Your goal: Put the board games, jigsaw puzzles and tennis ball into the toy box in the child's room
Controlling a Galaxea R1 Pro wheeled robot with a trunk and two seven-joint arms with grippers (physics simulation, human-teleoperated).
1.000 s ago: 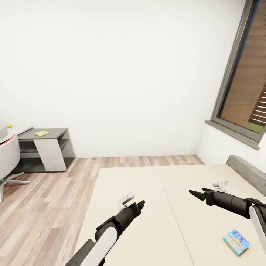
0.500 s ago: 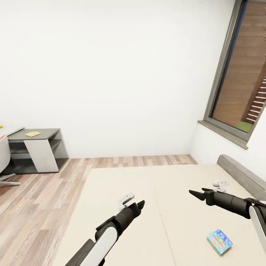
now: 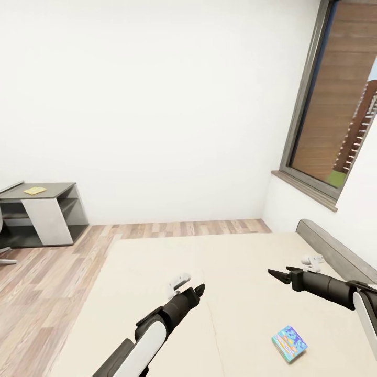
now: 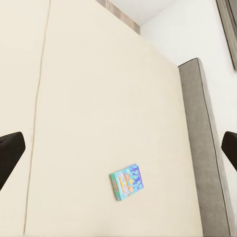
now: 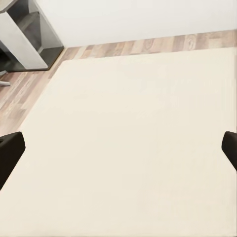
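The board game [image 3: 289, 342], a flat box with mostly blue cartoon print, lies on the beige mattress of the bed [image 3: 157, 272], below and a little behind the right gripper [image 3: 277, 276] and apart from it. The left wrist view shows the same box [image 4: 127, 181] between the two dark fingertips [image 4: 10, 150] of the left gripper [image 3: 196, 289], far beyond them, near the grey headboard [image 4: 200, 148]. The right wrist view shows bare mattress [image 5: 138, 148] between its fingertips [image 5: 10, 148], then wood-plank floor [image 5: 148, 45] and a part of the table [image 5: 24, 37].

The head view shows white walls, a window [image 3: 335, 104] and the dark grey table [image 3: 39, 212] with a yellow flat thing [image 3: 34, 190] on it.

Both grippers have the fingers spread wide and hold nothing; they touch nothing.
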